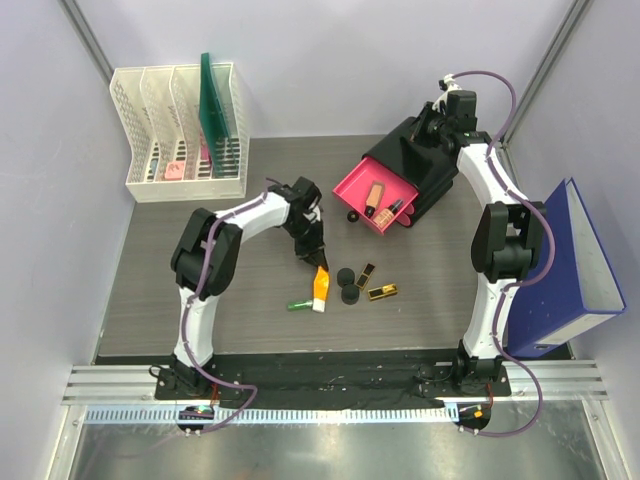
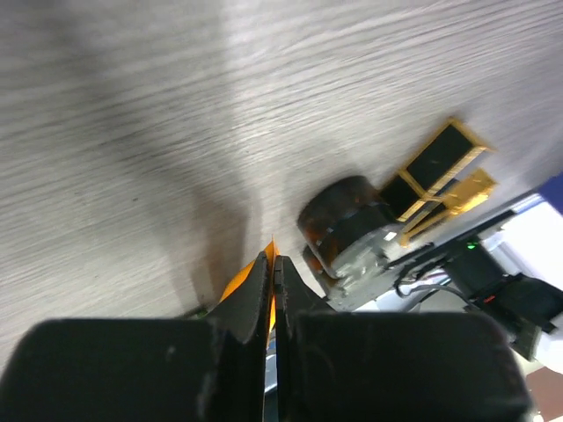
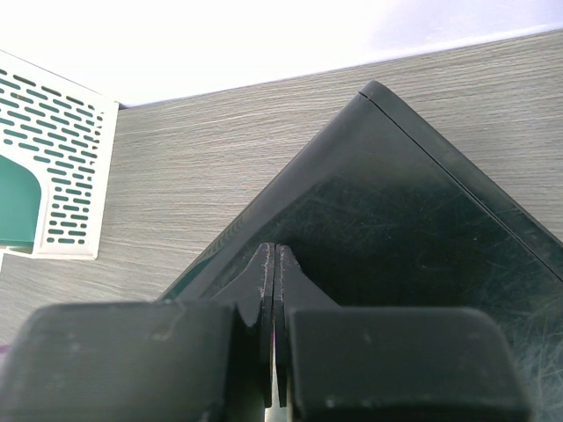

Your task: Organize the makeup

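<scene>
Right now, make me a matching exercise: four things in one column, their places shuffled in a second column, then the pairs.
1 orange tube
2 beige bottle
3 green folder
4 blue binder

A in the white rack
B between the left fingers
C beside the right arm
D in the open pink drawer

Pairs: 1-B, 2-D, 3-A, 4-C

The table (image 1: pixel 229 314) is grey with a fine wood grain, the slotted rack (image 1: pixel 180 140) white and the binder (image 1: pixel 570 260) blue. One tube (image 1: pixel 320 285) is orange with a white cap and the slim tube (image 1: pixel 298 304) green. The compacts (image 1: pixel 345 276) (image 1: pixel 350 295) are black, the sticks (image 1: pixel 382 292) (image 1: pixel 366 275) gold and black, and the box (image 1: pixel 425 150) black with a pink drawer (image 1: pixel 372 182).
</scene>
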Controlling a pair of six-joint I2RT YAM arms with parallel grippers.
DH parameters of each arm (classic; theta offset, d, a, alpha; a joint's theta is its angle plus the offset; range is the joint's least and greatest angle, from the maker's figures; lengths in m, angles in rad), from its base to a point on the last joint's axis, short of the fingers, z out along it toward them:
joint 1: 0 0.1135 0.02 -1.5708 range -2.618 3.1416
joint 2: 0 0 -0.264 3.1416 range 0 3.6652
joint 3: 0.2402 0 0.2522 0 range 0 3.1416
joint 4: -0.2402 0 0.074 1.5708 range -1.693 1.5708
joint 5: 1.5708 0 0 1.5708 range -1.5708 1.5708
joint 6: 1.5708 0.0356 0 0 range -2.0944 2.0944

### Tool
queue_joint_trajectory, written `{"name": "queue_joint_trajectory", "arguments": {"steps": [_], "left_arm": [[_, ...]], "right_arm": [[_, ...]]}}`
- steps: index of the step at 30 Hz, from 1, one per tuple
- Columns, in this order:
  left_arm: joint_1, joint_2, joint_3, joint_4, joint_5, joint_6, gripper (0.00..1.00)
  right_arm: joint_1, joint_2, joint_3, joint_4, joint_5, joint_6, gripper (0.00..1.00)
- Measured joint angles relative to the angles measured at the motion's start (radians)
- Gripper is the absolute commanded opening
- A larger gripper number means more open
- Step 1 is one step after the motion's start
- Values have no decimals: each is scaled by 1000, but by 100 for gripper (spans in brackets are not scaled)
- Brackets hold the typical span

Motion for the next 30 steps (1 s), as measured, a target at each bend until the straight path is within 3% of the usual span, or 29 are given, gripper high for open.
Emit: {"name": "queue_joint_trajectory", "arguments": {"steps": [3, 9, 18, 19, 22, 25, 30], "left_arm": [[39, -22, 37, -5, 21, 2, 0], [140, -42, 264, 39, 111, -14, 0], [202, -73, 360, 534, 290, -332, 1], [201, -66, 366, 571, 304, -353, 18], [199, -62, 361, 597, 331, -357, 46], [199, -87, 298, 566, 320, -277, 58], [199, -186, 88, 420, 235, -75, 61]], "right_arm": [[0, 0, 0, 0, 0, 0, 1], [0, 0, 0, 0, 0, 0, 1], [-2, 0, 0, 0, -1, 0, 1], [-2, 0, 0, 0, -2, 0, 1], [-2, 1, 0, 0, -3, 0, 1], [-6, 2, 1, 0, -6, 0, 1], [-7, 2, 1, 0, -8, 0, 1]]}}
